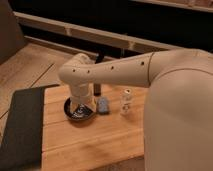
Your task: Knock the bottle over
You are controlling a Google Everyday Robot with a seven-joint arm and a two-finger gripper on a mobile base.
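Observation:
The bottle (126, 101) is small, slim and clear with a pale cap. It stands upright on the wooden table (95, 140), right of the middle. My arm reaches in from the right and bends down at the wrist. My gripper (81, 106) hangs over the dark bowl (80, 113), well to the left of the bottle and apart from it. The gripper's open fingers show below the wrist.
A flat blue-grey block (103, 105) lies between the bowl and the bottle. A short dark cylinder (97, 88) stands behind the block. A dark mat (22, 125) covers the table's left part. My pale arm body (180, 115) fills the right side.

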